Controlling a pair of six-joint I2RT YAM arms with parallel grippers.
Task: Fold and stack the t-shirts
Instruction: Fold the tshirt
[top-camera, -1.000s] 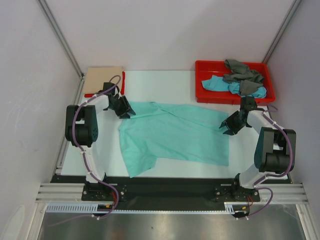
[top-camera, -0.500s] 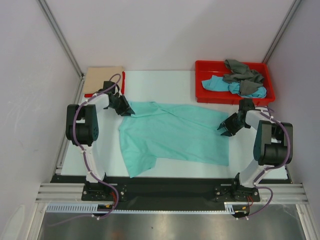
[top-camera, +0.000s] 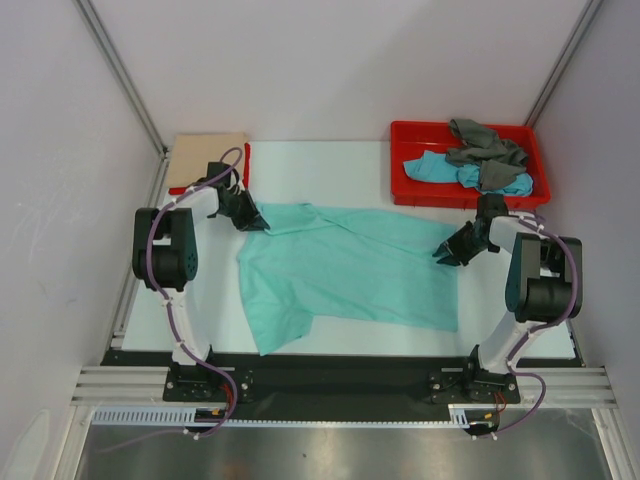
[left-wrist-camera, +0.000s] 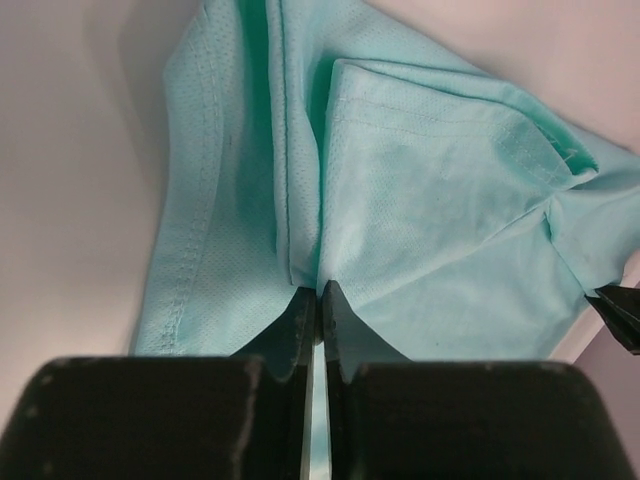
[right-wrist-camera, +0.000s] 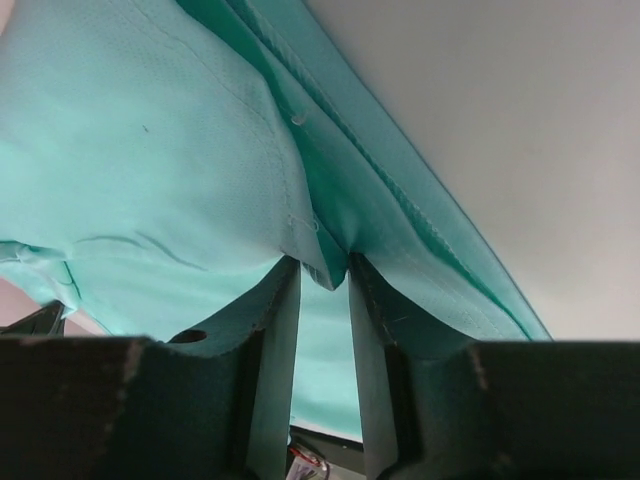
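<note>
- Spread across the middle of the white table (top-camera: 330, 170): mint shirt (top-camera: 350, 265), thin knit cloth, mostly flat, one flap trailing toward the near left, soft creases along the far edge.
- At its far left corner, pinched by the left fingers (left-wrist-camera: 290, 330): a hemmed fold, caught right at the tips, with next to no gap there and the cloth squeezed thin in it.
- Fanning away from those tips in the left wrist view: a stitched hem to the left, a doubled layer to the right, bare table on either side.
- At its right end, tucked between the right fingers (right-wrist-camera: 280, 340): a small bunched fold, with a narrow gap below it between the two. Gripped firm or merely loose, cannot tell.
- Beneath both right tips: a seamed edge running off to the right, table beyond it.
- Farther back on the right: red tray (top-camera: 398, 160) holding a turquoise shirt (top-camera: 430, 170) and a grey shirt (top-camera: 485, 145), both crumpled, grey uppermost.
- Far left corner, just behind the left fingers: beige shirt (top-camera: 205, 160), folded flat, with the edge of a red shirt (top-camera: 247, 160) showing under its right side.
</note>
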